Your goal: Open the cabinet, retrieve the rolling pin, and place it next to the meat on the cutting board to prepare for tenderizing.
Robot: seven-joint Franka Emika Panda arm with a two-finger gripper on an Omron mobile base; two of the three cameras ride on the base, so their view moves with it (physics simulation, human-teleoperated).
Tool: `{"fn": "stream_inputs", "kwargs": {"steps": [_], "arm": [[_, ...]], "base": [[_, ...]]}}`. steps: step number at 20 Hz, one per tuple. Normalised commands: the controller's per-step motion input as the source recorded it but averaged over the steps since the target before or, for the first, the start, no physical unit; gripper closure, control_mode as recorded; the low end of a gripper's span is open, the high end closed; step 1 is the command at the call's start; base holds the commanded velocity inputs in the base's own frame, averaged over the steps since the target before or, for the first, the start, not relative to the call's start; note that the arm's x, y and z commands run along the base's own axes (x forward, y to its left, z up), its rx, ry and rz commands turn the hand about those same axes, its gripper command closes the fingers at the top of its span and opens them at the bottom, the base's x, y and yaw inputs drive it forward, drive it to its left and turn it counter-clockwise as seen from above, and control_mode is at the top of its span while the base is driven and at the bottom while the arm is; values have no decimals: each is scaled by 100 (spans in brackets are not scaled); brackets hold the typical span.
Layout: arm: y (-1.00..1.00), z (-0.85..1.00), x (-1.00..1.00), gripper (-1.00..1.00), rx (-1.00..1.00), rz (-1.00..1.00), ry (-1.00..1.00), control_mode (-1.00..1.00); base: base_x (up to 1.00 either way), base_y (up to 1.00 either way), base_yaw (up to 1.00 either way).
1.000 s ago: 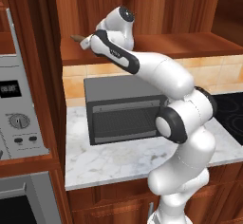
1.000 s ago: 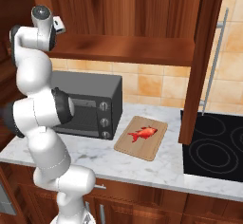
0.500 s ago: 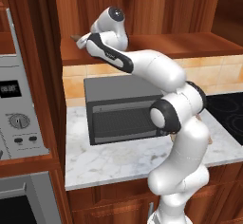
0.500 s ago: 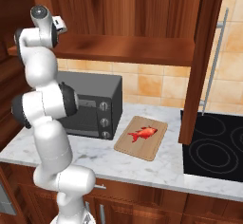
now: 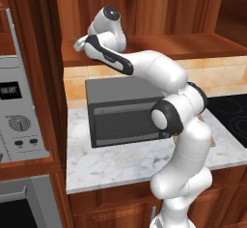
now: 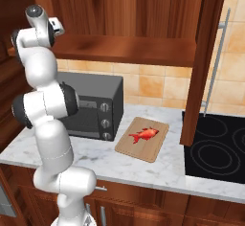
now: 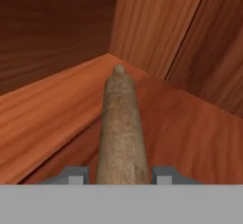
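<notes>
The cabinet [image 6: 143, 9] is already open, so step 1 is done. The claw [image 7: 121, 173] is inside, w/ fingers [image 7: 71, 174] spread on both sides of the rolling pin [image 7: 120, 133]; contact w/ the wood I cannot tell. The pin lies on the cabinet shelf [image 5: 193, 46], near its left end, pointing to the back corner. I judge the grasp is not closed yet. Left to do: pinch, lift out, carry down to the table [image 6: 191, 172]. The meat [image 6: 143, 135] waits in the middle of the cutting board [image 6: 155, 148], beside the toaster oven [image 6: 105, 105]. No readable writing or brand anywhere, except the digits on the wall oven's clock.
</notes>
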Motion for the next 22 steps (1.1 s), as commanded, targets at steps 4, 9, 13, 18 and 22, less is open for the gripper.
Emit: {"fn": "stream_inputs", "kwargs": {"steps": [4,9,13,18,22], "arm": [[-14,-30,-33,100,6,-1,-1,-100],[-38,3,-89,100,7,-8,-11,-100],[-63,1,-98,100,5,-15,-15,-100],[-74,0,-99,100,5,-13,-21,-100],[-82,16,-92,100,7,-15,-14,-100]], "base": [[0,0,0],[0,0,0],[0,0,0],[0,0,0],[0,0,0]]}}
